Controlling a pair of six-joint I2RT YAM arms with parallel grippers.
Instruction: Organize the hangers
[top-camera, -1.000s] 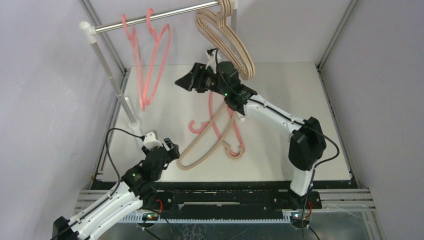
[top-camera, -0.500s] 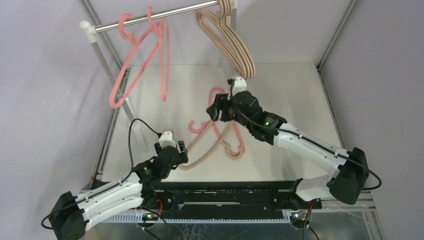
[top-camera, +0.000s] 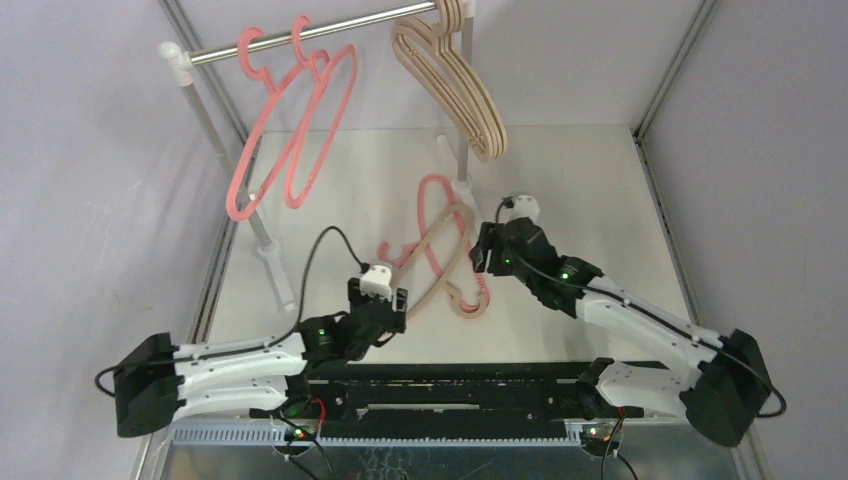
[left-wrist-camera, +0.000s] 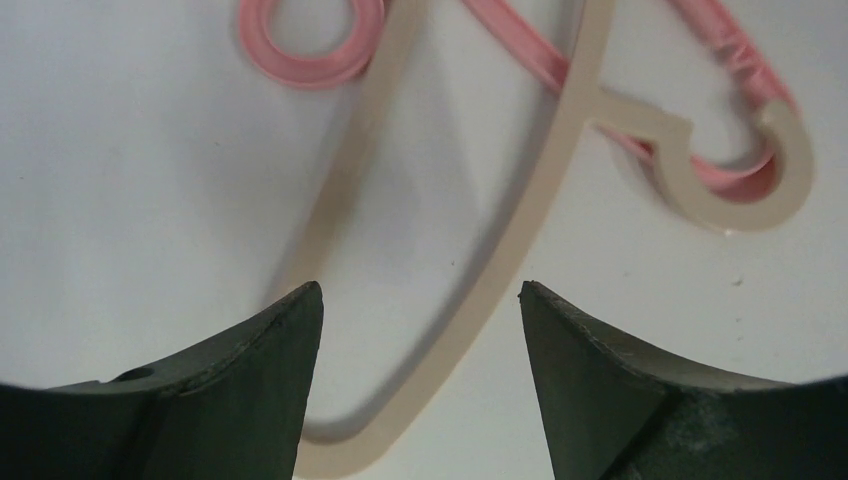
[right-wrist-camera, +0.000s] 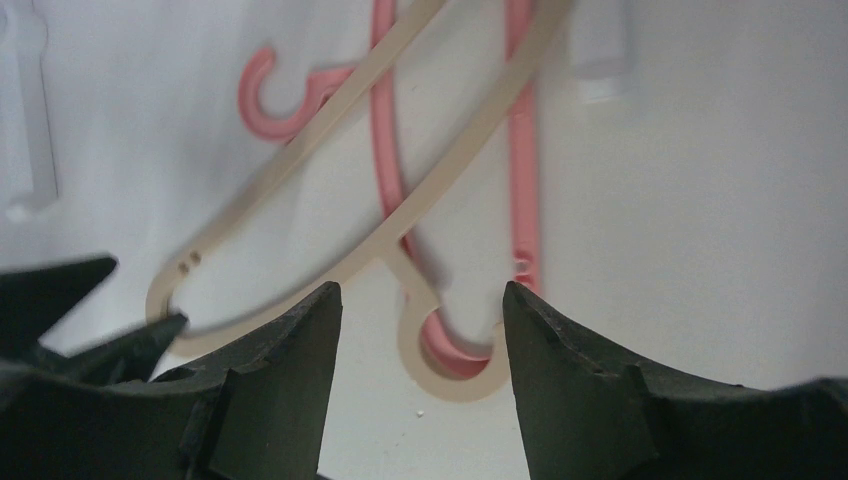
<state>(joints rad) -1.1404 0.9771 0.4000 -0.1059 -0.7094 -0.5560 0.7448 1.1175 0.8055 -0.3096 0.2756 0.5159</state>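
Left gripper (left-wrist-camera: 420, 300) stood spread and empty, low over the beige hanger (left-wrist-camera: 520, 250) lying on the table (top-camera: 590, 190) across a pink hanger (right-wrist-camera: 525, 180). Right gripper (right-wrist-camera: 420, 300) likewise spread, empty, above their hooks. Behind, hung pink hangers (top-camera: 237, 200) and hung beige hangers (top-camera: 485, 120) on the rail (top-camera: 320, 30).

Pink hanger (right-wrist-camera: 522, 170) on the table: smooth plastic with a mild sheen. Beige hanger (left-wrist-camera: 540, 200) across it: flat, matt, pale tan, clean-edged; plastic or wood unclear. Hung beige hangers (top-camera: 478, 100): same dull tan, with darker edge lines. Rail (top-camera: 365, 23): bright polished metal. Table (top-camera: 580, 190): white, matt, a few specks. Left gripper (left-wrist-camera: 420, 300) and right gripper (right-wrist-camera: 420, 300): dark, matt, faintly grainy plastic.
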